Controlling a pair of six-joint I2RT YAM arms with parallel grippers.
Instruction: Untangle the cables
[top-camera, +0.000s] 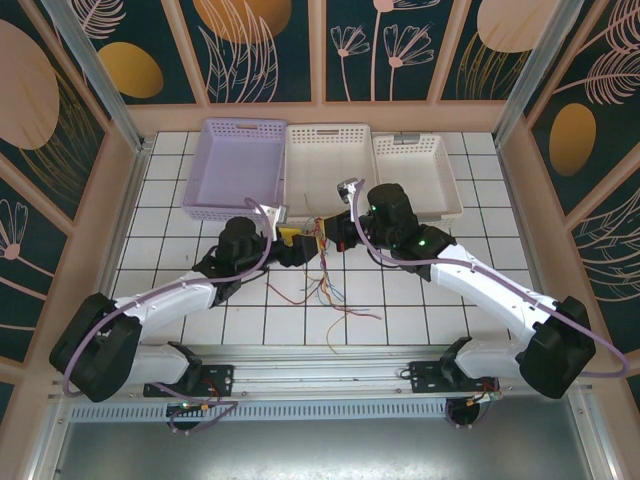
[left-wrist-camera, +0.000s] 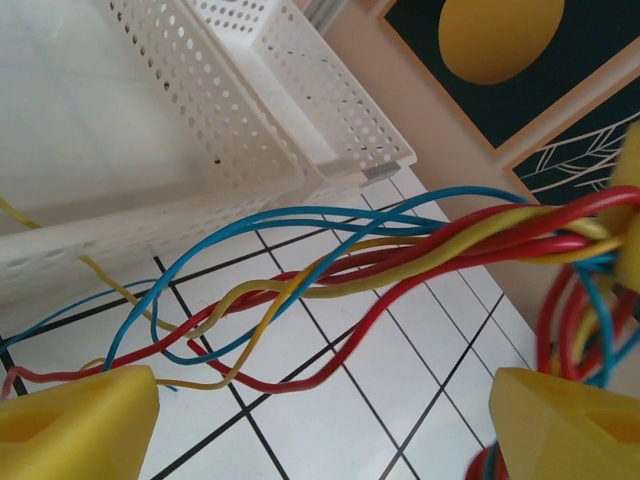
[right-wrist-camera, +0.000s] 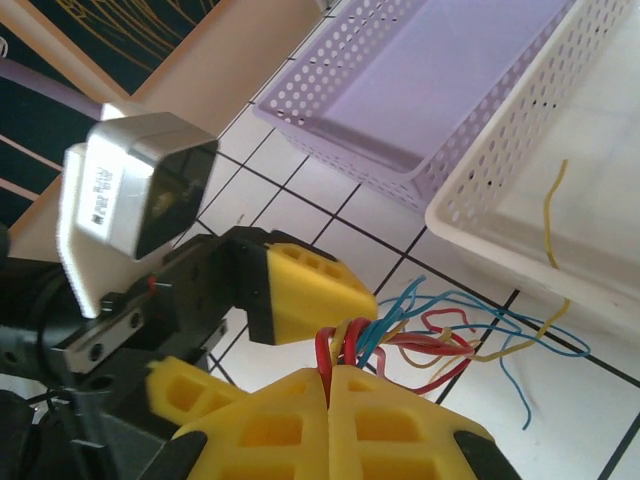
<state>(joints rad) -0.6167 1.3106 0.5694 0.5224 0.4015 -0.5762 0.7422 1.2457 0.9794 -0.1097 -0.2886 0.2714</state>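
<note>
Text check, this moment: you have nothing you can read off.

Right wrist view: the camera housing (right-wrist-camera: 140, 195), grey front and white side, carries a white label (right-wrist-camera: 98, 195) on its side face. You can see several short lines of dark print on it, running across the label. The print is too blurred to give you a single letter, number or brand.

Top view: the same housing sits too small for you to see any marking on it.
</note>
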